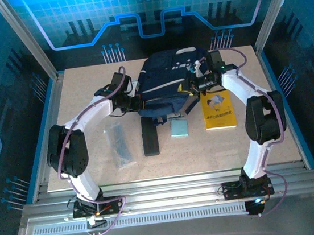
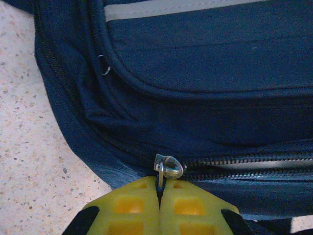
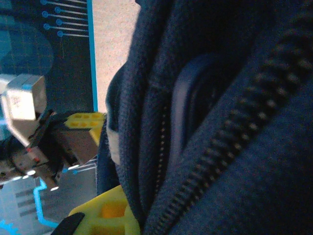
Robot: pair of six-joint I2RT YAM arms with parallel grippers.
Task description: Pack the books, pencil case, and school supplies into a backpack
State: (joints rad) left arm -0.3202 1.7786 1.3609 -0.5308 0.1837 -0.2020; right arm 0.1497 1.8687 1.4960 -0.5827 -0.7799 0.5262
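Observation:
The navy backpack (image 1: 166,76) lies at the back middle of the table. My left gripper (image 1: 138,102) is at its near left corner. In the left wrist view its yellow fingers (image 2: 132,208) are shut on the pull tab of the silver zipper slider (image 2: 168,166). To the right of the slider the zipper teeth stand apart. My right gripper (image 1: 192,86) is at the bag's right side, shut on a fold of backpack fabric (image 3: 146,147) beside the zipper; one yellow finger (image 3: 105,215) shows. A yellow-orange book (image 1: 218,110), black pencil case (image 1: 149,137), light-blue pad (image 1: 178,128) and translucent grey strip (image 1: 120,146) lie on the table.
The tabletop (image 1: 85,92) is pale speckled board inside a metal frame with blue panel walls. The loose items lie in a row in front of the backpack, between the two arms. A dark strap (image 1: 157,117) trails from the bag toward the pencil case.

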